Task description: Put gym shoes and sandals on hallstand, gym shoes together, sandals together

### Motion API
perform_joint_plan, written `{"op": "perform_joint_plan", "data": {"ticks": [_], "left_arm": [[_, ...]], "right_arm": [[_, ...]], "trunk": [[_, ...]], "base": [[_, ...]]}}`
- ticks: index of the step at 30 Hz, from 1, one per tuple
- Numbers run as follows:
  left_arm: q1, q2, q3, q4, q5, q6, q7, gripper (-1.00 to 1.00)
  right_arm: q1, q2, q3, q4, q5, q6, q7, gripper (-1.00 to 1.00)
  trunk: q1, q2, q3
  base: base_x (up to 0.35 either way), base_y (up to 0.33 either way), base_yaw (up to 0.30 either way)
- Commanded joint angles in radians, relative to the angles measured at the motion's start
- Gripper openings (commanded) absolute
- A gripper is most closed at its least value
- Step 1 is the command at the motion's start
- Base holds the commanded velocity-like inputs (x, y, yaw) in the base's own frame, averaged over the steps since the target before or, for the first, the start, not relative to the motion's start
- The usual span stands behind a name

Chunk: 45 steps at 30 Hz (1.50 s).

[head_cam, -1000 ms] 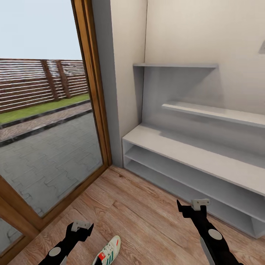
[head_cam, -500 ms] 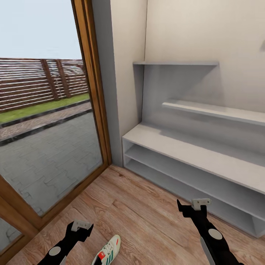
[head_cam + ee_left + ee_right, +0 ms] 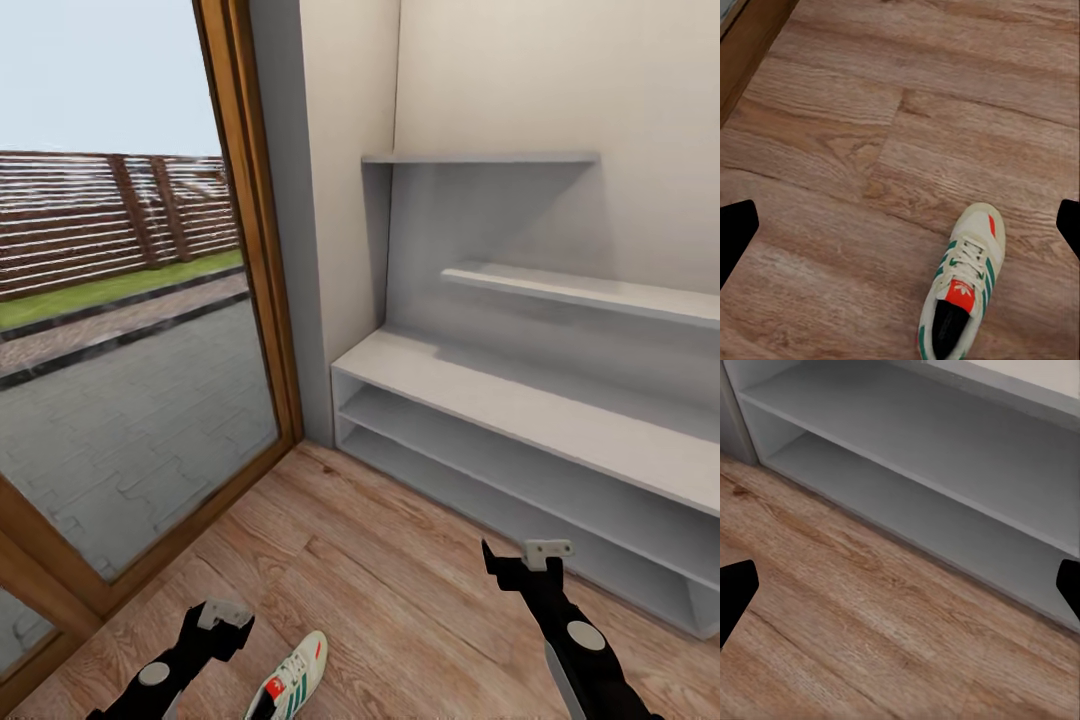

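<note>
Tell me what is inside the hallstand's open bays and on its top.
The hallstand carries nothing on its visible top or shelves. Its far right end is cut off. One gym shoe lies on the corridor floor.

Wood-framed glass door, beyond it grey paving, grass strip, slatted fence.

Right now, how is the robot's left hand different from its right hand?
The left hand hangs beside a gym shoe on the wood floor; the right hand is near the shoe rack. The left wrist view looks down at the shoe, the right at the rack's low shelves. Both are open and empty.
</note>
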<state>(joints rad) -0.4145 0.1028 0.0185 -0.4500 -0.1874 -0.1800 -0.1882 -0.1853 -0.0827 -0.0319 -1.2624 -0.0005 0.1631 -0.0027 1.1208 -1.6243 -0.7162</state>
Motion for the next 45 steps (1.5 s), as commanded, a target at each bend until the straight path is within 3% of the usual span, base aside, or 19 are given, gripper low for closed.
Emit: {"op": "perform_joint_plan", "data": {"ticks": [1,3,4,11,14,17,18,19,20,21,25,26,31,33,39,45], "left_arm": [[-0.007,-0.001,0.002,-0.006,-0.033,0.028,-0.003,1.0],[-0.015,-0.002,0.002,-0.011,-0.055,0.056,-0.004,1.0],[-0.025,-0.003,0.002,-0.018,-0.093,0.092,-0.005,1.0],[-0.026,-0.002,0.001,-0.021,-0.123,0.114,-0.005,1.0],[-0.024,-0.001,0.001,-0.014,-0.128,0.118,-0.005,1.0],[-0.023,-0.002,0.001,-0.011,-0.129,0.118,-0.005,1.0],[-0.023,-0.003,0.001,-0.01,-0.129,0.118,-0.005,1.0],[-0.023,-0.003,0.001,-0.01,-0.129,0.118,-0.005,1.0],[-0.023,-0.003,0.001,-0.009,-0.131,0.119,-0.005,1.0],[-0.023,-0.002,0.001,-0.009,-0.131,0.119,-0.005,1.0],[-0.023,-0.002,0.001,-0.009,-0.131,0.119,-0.005,1.0],[-0.023,-0.002,0.001,-0.009,-0.132,0.119,-0.005,1.0],[-0.023,-0.001,0.001,-0.009,-0.133,0.12,-0.004,1.0],[-0.023,-0.012,-0.006,-0.017,-0.139,0.131,-0.01,1.0],[-0.023,-0.015,-0.006,-0.018,-0.139,0.135,-0.01,1.0],[-0.023,-0.024,-0.002,-0.031,-0.138,0.105,-0.011,1.0]], "right_arm": [[0.0,0.0,0.0,-0.002,0.0,0.006,0.0,1.0],[0.0,0.0,0.0,-0.002,-0.001,0.007,0.0,1.0],[0.0,-0.001,0.0,-0.003,-0.001,0.007,0.0,1.0],[0.0,-0.003,0.002,-0.003,-0.001,0.007,0.004,1.0],[0.0,-0.013,0.013,-0.036,-0.002,0.03,0.036,1.0],[-0.001,-0.017,0.013,-0.103,-0.002,0.098,0.119,1.0],[-0.001,-0.02,0.012,-0.148,-0.001,0.145,0.174,1.0],[-0.001,-0.02,0.012,-0.148,-0.001,0.145,0.174,1.0],[-0.006,-0.025,0.011,-0.219,0.0,0.235,0.289,1.0],[-0.015,-0.026,0.011,-0.238,0.0,0.272,0.341,1.0],[-0.049,-0.027,0.011,-0.256,-0.001,0.325,0.423,1.0],[-0.076,-0.028,0.01,-0.263,-0.001,0.352,0.47,1.0],[-0.087,-0.029,0.008,-0.258,0.0,0.361,0.489,1.0],[-0.086,-0.021,0.008,-0.246,0.009,0.372,0.482,1.0],[-0.086,-0.02,0.006,-0.245,0.009,0.372,0.482,1.0],[-0.086,-0.046,-0.027,-0.239,0.008,0.372,0.481,1.0]], "trunk": [[0.004,-0.008,-0.006],[0.012,-0.022,-0.015],[0.015,-0.029,-0.02],[0.042,-0.078,-0.053],[0.054,-0.099,-0.067],[0.065,-0.12,-0.081],[0.069,-0.127,-0.086],[0.073,-0.134,-0.09],[0.077,-0.141,-0.094],[0.081,-0.148,-0.098],[0.096,-0.176,-0.112],[0.1,-0.183,-0.115],[0.119,-0.218,-0.131],[0.119,-0.217,-0.131],[0.119,-0.217,-0.131],[0.119,-0.217,-0.131]], "base": [[0.0,0.0,0.0],[0.0,0.0,0.0],[0.0,0.0,0.0],[0.0,0.0,0.0],[0.0,0.0,0.0],[0.0,0.0,0.0],[0.0,0.0,0.0],[0.0,0.0,0.0],[0.0,0.0,0.0],[0.0,0.0,0.0],[0.0,0.0,0.0],[0.0,0.0,0.0],[0.0,0.0,0.0],[0.0,0.0,0.0],[0.0,0.0,0.0],[0.0,0.0,0.0]]}}
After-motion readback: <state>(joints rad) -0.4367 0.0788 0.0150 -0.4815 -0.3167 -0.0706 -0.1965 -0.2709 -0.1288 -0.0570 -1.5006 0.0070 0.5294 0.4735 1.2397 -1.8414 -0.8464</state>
